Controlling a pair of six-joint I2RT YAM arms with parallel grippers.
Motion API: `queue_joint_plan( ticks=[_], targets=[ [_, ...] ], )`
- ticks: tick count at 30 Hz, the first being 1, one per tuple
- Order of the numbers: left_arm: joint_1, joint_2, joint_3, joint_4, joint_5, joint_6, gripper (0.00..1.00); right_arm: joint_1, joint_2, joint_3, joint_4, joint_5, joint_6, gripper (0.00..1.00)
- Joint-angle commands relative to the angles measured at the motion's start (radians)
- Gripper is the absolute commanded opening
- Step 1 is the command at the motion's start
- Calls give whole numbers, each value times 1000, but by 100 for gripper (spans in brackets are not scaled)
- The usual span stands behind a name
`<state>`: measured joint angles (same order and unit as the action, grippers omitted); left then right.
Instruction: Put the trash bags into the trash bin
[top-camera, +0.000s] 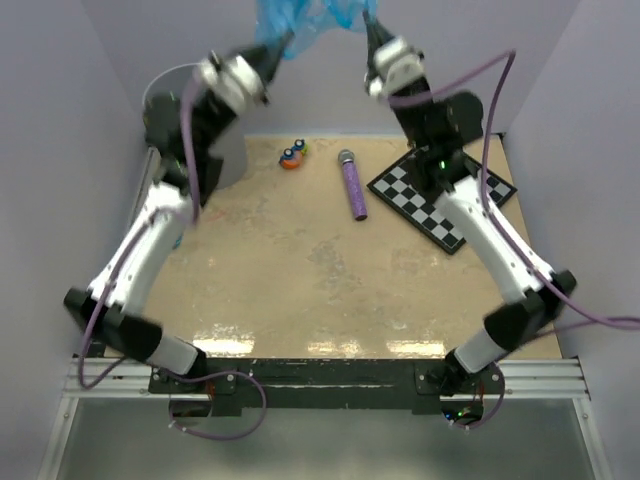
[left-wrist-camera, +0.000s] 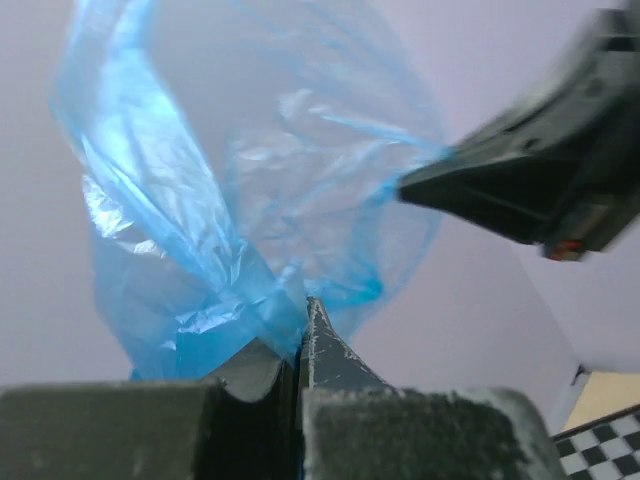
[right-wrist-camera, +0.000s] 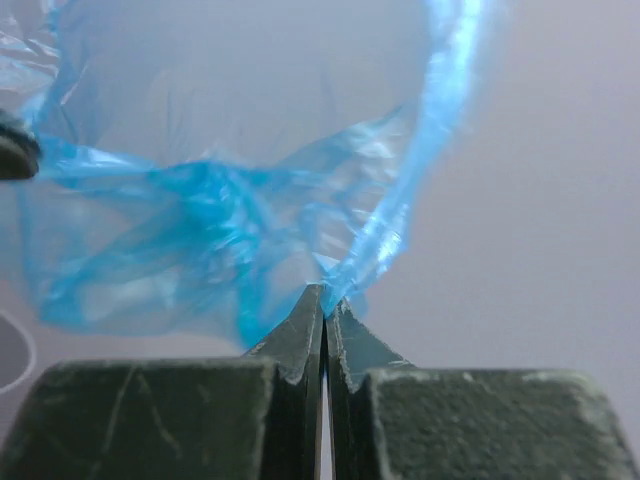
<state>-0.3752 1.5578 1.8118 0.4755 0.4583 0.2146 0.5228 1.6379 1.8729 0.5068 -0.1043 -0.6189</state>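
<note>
High rear view down onto the table (top-camera: 300, 290); both wrist views close up, the trash bag (left-wrist-camera: 200, 230) common to all.

The scuffed beige table (top-camera: 300, 280) carried a grey trash bin (top-camera: 232, 160) at its far left corner. A small colourful toy (top-camera: 293, 155) lay near the far edge, with a purple microphone (top-camera: 352, 185) beside it. A checkered board (top-camera: 405, 190) lay at the far right corner.

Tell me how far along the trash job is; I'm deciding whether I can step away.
Done: the trash bag is off the table, held high above it. In hand: the left gripper and the right gripper are each shut on its film, which is spread between them. Left: the bag is not yet in the trash bin, which stands beside the left arm.
</note>
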Motion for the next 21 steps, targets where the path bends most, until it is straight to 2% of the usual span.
queue_joint_plan(
  ticks=[1, 2, 3, 4, 5, 6, 8, 9, 10, 13, 16, 19, 21],
  targets=[
    [-152, -383, -764, 194, 184, 700, 0, 52, -286, -633, 36, -116, -480, 0],
    [-153, -475, -910, -28, 282, 924, 0, 52, -335, -770, -129, -98, -566, 0],
    [-156, -566, -1034, -427, 311, 1258, 0, 52, -377, -908, -471, -84, -670, 0],
    [-156, -618, -1122, -811, 278, 1578, 0, 52, -397, -1023, -727, -51, -835, 0],
    [-159, -658, -1217, -1106, 173, 1823, 0, 52, -424, -1116, -880, -40, -894, 0],
    [-159, -706, -1285, -1217, 121, 1847, 0, 52, -479, -1202, -966, -54, -859, 0],
    [-160, -831, -1328, -1174, 205, 1574, 0, 51, -674, -1274, -1078, -144, -787, 0],
    [-160, -879, -1329, -1131, 238, 1483, 0, 51, -784, -1279, -1082, -185, -753, 0],
    [-163, -906, -1323, -1079, 259, 1383, 0, 52, -872, -1278, -1056, -216, -678, 0],
    [-163, -906, -1264, -968, 292, 1139, 0, 52, -1044, -1235, -1027, -320, -641, 0],
    [-163, -828, -1182, -899, 261, 881, 0, 52, -1029, -1180, -914, -327, -483, 0],
    [-163, -718, -1097, -833, 173, 605, 0, 52, -888, -1091, -852, -311, -336, 0],
    [-160, -636, -1044, -770, 77, 333, 0, 52, -784, -1040, -770, -247, -184, 0]
  ],
)
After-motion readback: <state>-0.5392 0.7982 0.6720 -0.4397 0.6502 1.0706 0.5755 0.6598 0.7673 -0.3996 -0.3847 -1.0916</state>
